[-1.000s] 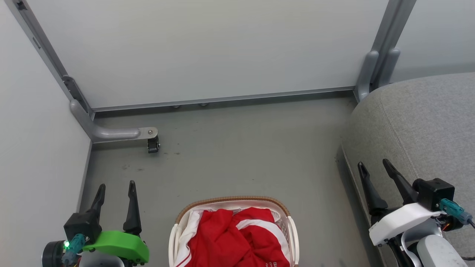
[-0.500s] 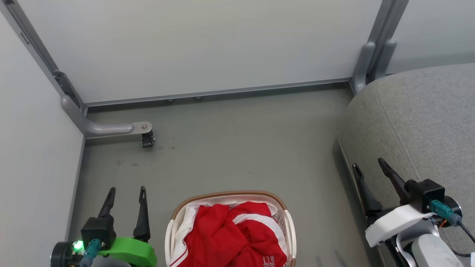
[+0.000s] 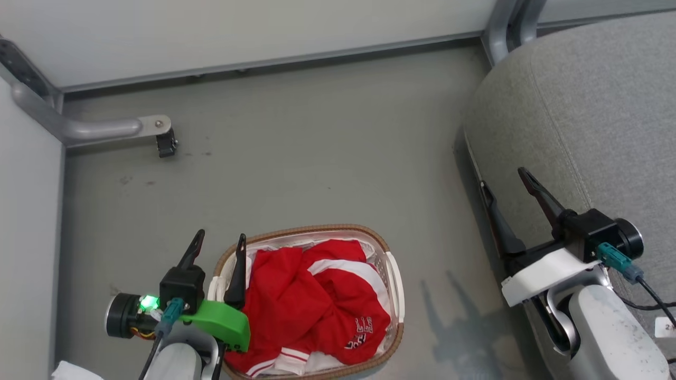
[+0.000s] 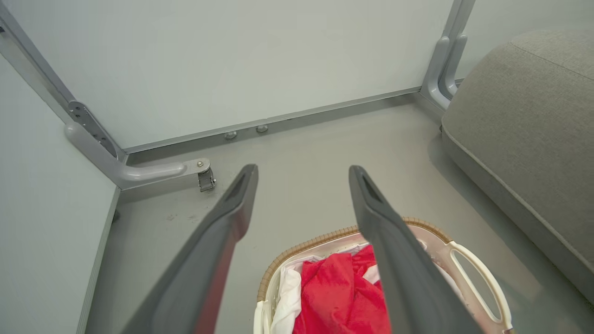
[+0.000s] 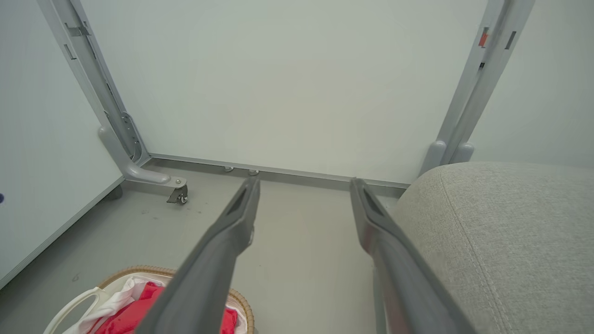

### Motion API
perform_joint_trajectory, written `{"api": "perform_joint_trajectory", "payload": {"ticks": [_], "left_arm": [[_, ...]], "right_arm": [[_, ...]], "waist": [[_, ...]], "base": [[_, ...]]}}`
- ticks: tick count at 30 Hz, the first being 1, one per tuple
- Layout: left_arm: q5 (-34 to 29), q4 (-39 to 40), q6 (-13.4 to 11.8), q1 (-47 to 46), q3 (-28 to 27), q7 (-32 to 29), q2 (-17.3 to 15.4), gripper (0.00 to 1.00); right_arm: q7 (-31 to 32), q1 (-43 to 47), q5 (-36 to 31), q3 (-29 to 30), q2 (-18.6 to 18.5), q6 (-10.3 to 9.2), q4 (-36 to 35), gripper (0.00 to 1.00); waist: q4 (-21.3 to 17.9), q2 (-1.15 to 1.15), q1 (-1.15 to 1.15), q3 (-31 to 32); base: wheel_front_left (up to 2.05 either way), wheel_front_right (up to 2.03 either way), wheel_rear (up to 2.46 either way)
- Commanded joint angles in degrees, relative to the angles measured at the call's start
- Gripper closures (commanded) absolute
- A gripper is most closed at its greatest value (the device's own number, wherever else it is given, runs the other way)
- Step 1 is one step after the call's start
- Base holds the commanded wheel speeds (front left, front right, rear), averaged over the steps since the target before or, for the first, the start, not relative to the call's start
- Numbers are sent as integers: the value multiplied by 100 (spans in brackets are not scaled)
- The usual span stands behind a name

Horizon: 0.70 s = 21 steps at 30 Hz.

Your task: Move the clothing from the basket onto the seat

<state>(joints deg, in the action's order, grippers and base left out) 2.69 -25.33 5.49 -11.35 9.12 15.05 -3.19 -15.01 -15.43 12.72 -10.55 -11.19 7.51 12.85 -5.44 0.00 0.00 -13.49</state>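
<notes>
Left gripper (image 3: 221,236) spread wide, empty, poised by the left rim of the basket (image 3: 338,229) on the floor. Clothing (image 3: 306,301) heaped inside, crumpled; judged light, limp and apt to trail, so best pinched at a raised fold atop the heap. Right gripper (image 3: 503,178) likewise wide and empty, beside the seat (image 3: 581,105).

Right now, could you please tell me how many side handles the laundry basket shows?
2. One white handle runs along the basket's side nearer the seat; the other handle sits on the opposite side, partly hidden behind the left gripper, whose jaws are open.
</notes>
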Motion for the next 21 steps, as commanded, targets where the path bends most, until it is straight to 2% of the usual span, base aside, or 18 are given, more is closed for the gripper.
{"api": "perform_joint_trajectory", "payload": {"ticks": [1,11,21], "left_arm": [[50,-57,9,-197,-29,13,-12,0],[-64,-626,33,-803,81,11,-14,0],[-190,-1387,-127,-1327,43,9,-114,0]], "right_arm": [[-25,-147,45,-66,5,-4,-35,0],[-25,-790,93,-287,172,-5,-253,0],[-25,-1001,165,-455,200,-5,-139,0]], "waist": [[-377,0,0,-630],[-786,0,0,-1581],[-983,0,0,-2340]], "base": [[0,0,0],[0,0,0],[0,0,0]]}}
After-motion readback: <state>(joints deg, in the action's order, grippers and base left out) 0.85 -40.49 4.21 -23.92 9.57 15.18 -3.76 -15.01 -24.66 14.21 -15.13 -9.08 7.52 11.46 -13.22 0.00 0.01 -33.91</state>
